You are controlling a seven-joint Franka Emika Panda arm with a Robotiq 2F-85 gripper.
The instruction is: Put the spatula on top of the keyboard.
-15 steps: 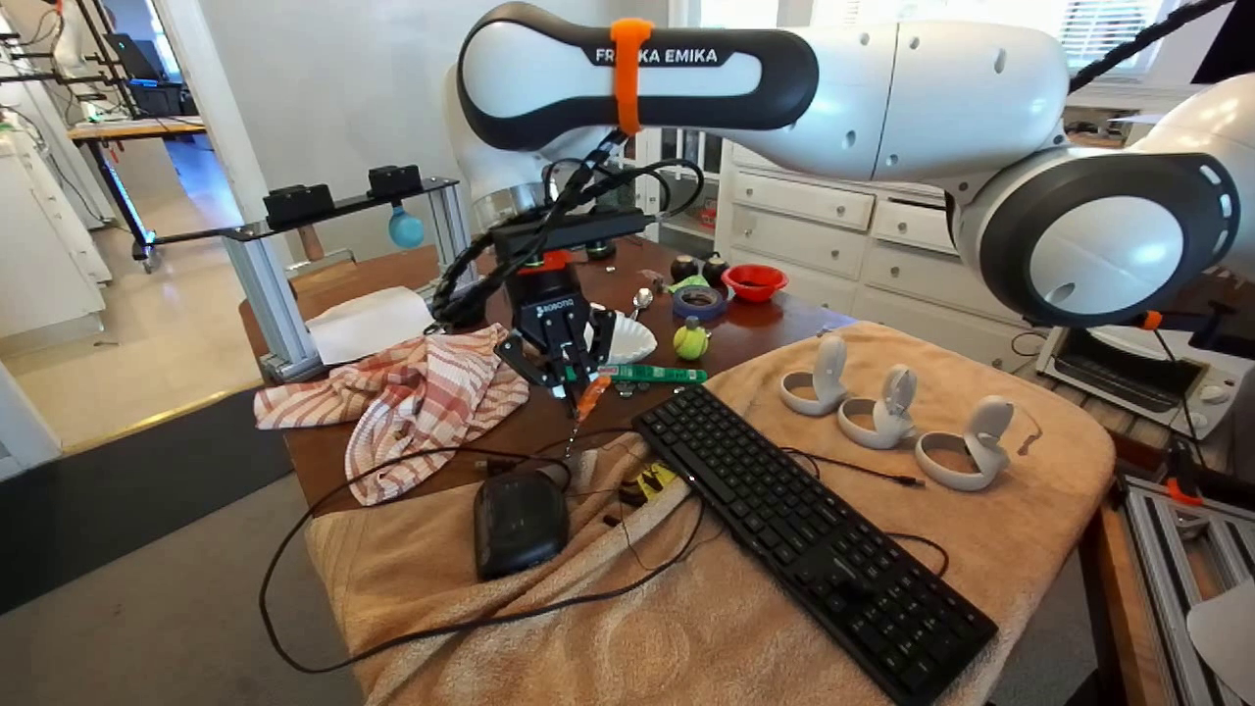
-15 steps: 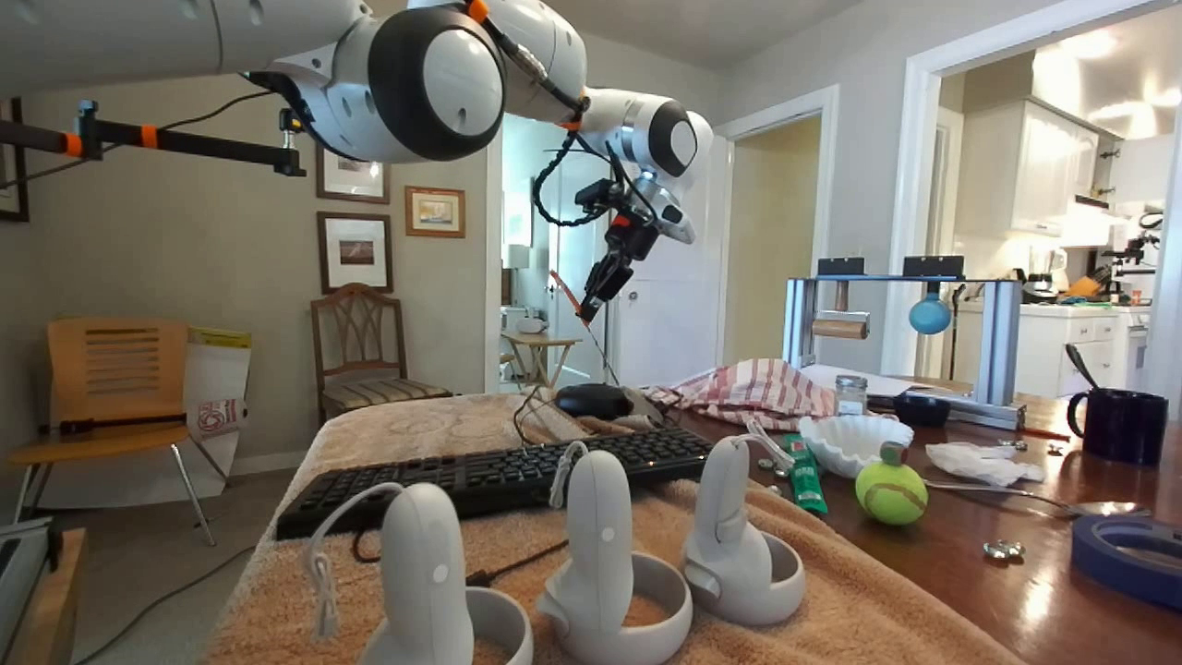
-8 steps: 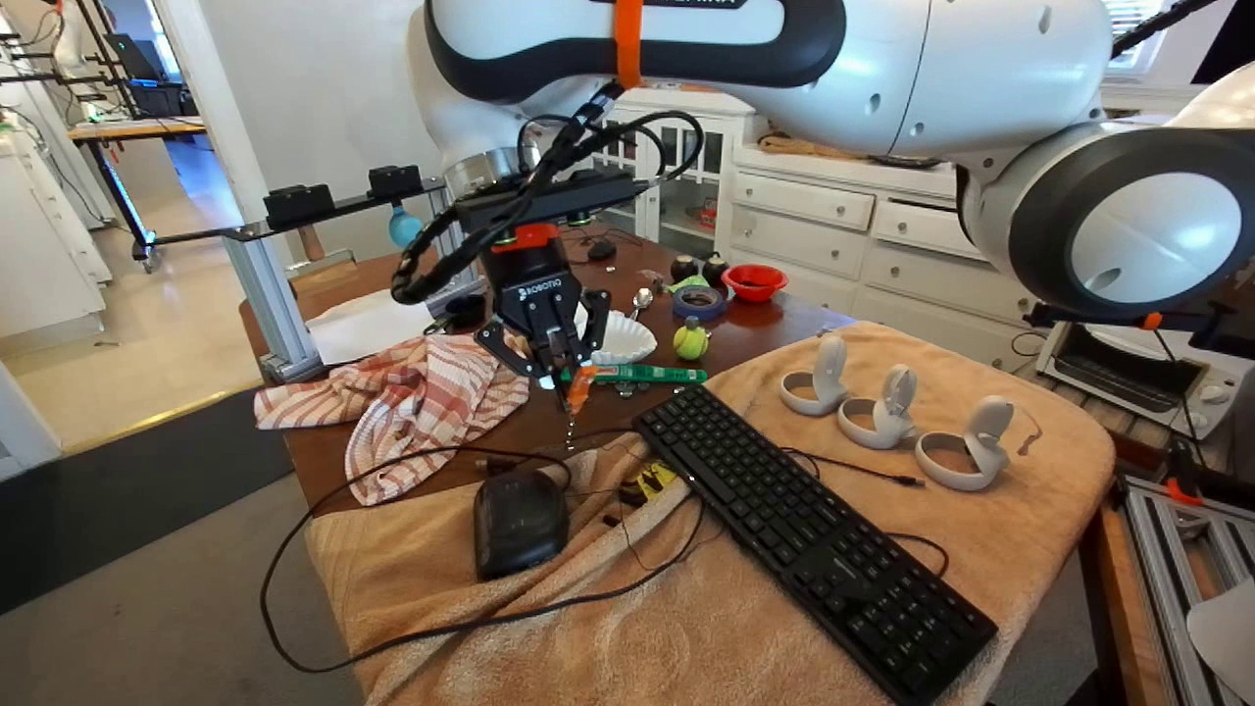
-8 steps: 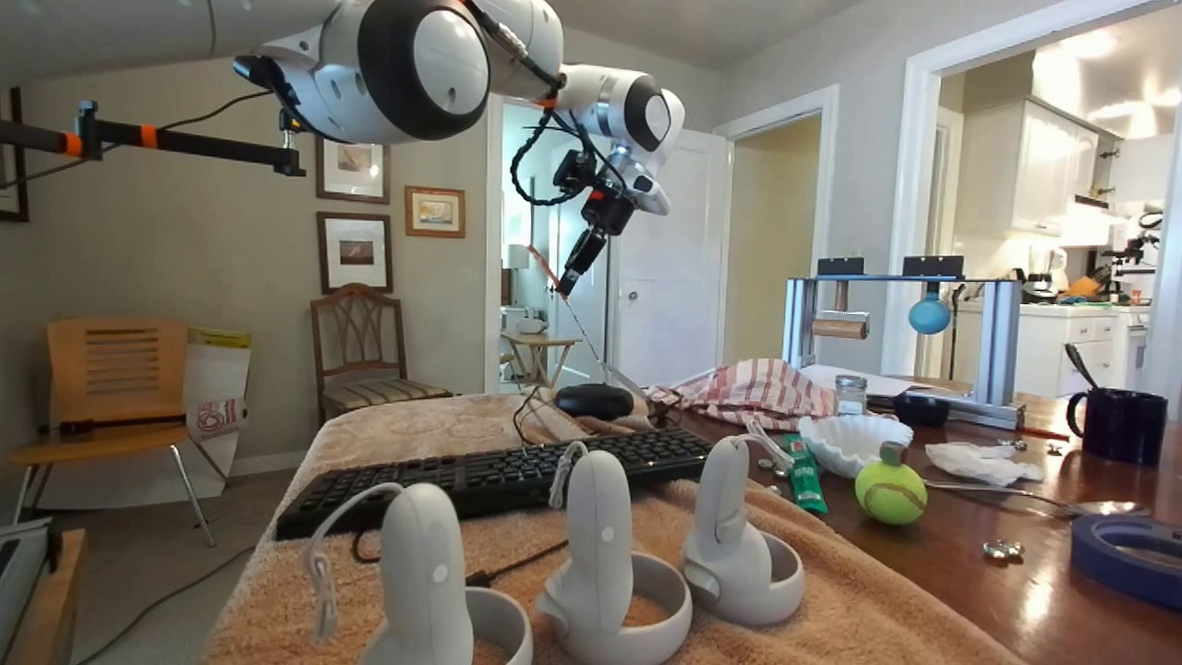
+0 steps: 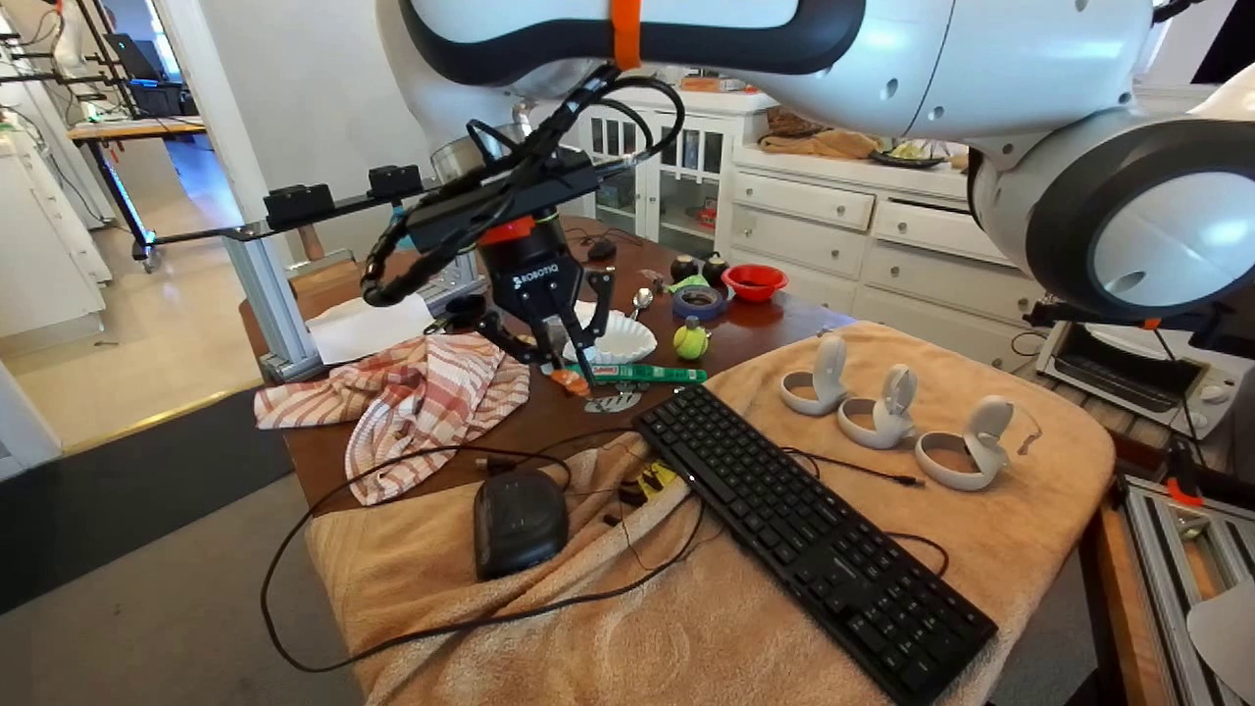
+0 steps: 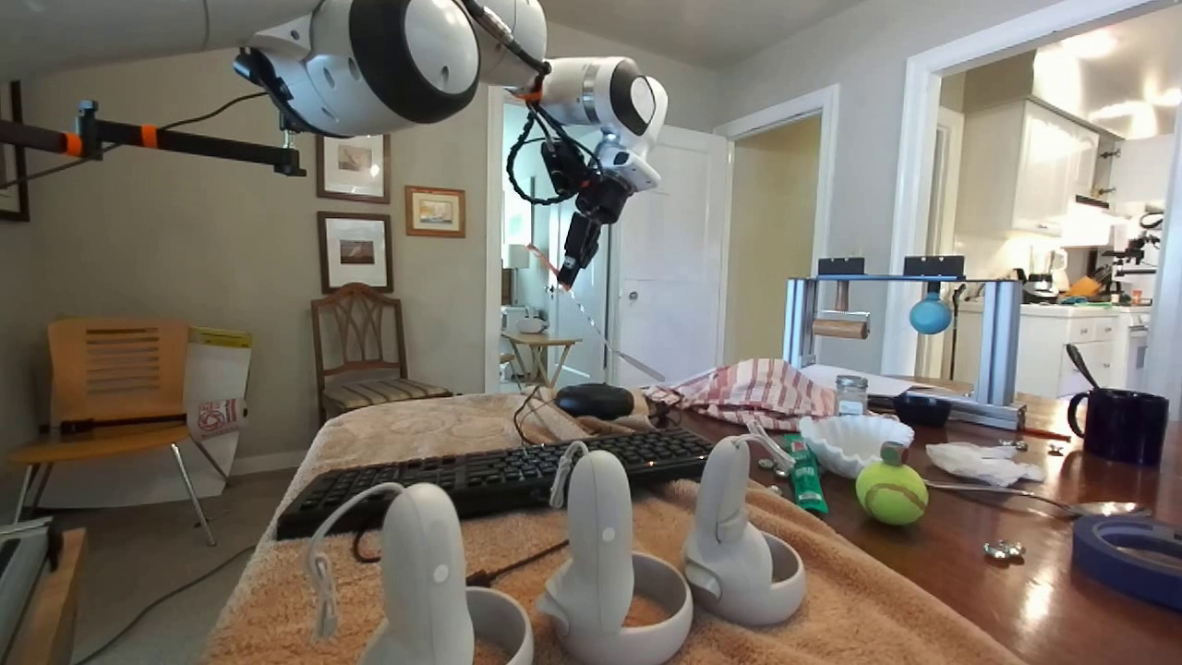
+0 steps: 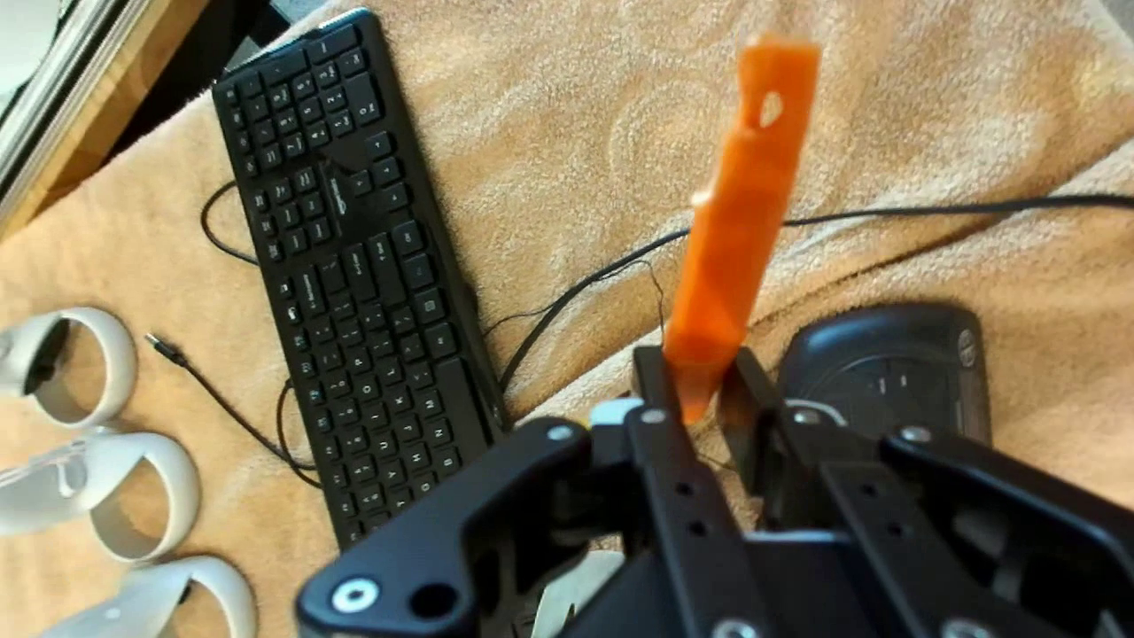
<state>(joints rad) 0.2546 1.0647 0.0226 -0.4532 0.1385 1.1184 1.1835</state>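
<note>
My jaws are closed on the spatula [image 7: 740,213], tilted above the tabletop [image 6: 951,563]. I judge this the carry; next I should centre it over the keyboard [image 5: 814,539], one end near a tabletop edge, and lower it.

White-and-black robot arm [image 5: 892,59] stretched high, wrist [image 6: 616,150] bent, claw [image 7: 698,377] slanting downward, fingers [image 7: 653,381] pinched nearly together.

Smooth plastic is seen on the spatula handle [image 7: 740,221], metal on its blade [image 7: 585,576]. The keyboard [image 5: 814,544] is cased in matt plastic, as are the controllers [image 6: 600,536]. The counter [image 6: 970,582] is surfaced in glossy wood; the towel [image 5: 647,647] is made of rough, fluffy cloth.
</note>
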